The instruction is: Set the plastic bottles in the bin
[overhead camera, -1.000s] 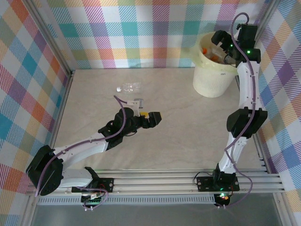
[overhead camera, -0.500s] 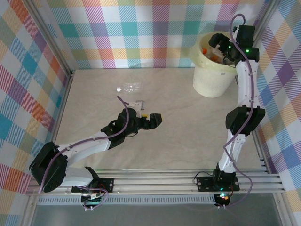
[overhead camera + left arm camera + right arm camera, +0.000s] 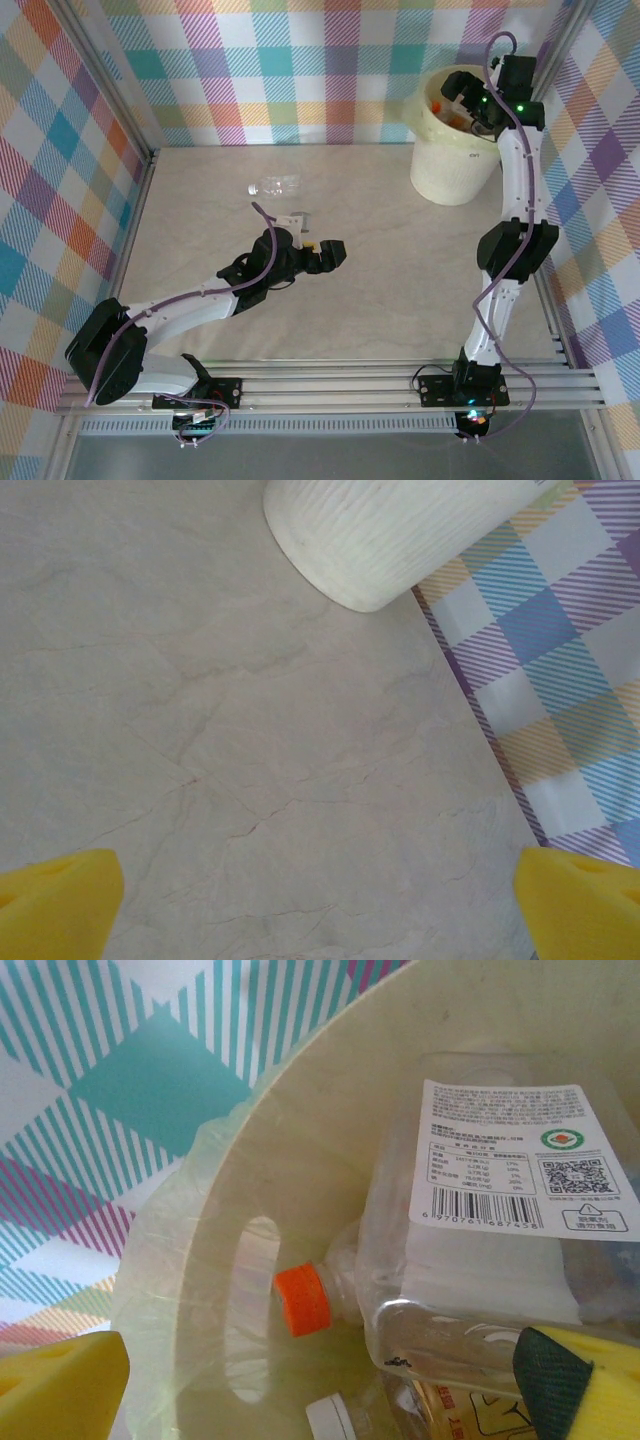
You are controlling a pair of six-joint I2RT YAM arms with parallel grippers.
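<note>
The large round cream-yellow plastic bin (image 3: pixel 450 168) stands at the far right of the pale marbled tabletop (image 3: pixel 380 290). The right gripper (image 3: pixel 463 100) hangs over its mouth, jaws spread wide and empty. Directly below it, inside the bin, lies a clear plastic bottle with an orange cap (image 3: pixel 302 1300). A small clear plastic bottle (image 3: pixel 274 185) lies on its side at the far left-centre. It is beyond and slightly left of the left gripper (image 3: pixel 318 240), not touching it. The left gripper's yellow pads (image 3: pixel 55 905) stand wide apart, holding nothing.

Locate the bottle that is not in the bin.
Top view: the bottle lies near the far edge of the table, left of centre, beyond the left tool and left of the bin.
</note>
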